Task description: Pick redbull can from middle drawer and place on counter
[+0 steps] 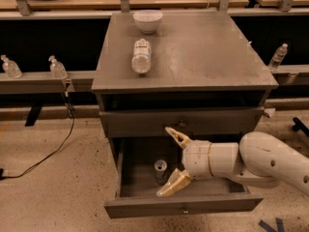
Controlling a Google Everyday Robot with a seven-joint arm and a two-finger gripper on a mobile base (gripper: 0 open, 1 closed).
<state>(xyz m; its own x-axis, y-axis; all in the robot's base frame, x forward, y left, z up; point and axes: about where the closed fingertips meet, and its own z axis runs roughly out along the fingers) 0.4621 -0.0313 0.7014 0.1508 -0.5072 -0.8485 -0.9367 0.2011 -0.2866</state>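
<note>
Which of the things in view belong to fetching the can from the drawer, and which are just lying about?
For the job: can, upright in the open drawer; counter; gripper, open, in the drawer by the can.
Lying about: bowl and bottle on the counter; small bottles on side ledges; cable on the floor.

white bowl [147,21] | clear plastic bottle [141,56] lying near it | black cable [48,154] on floor
</note>
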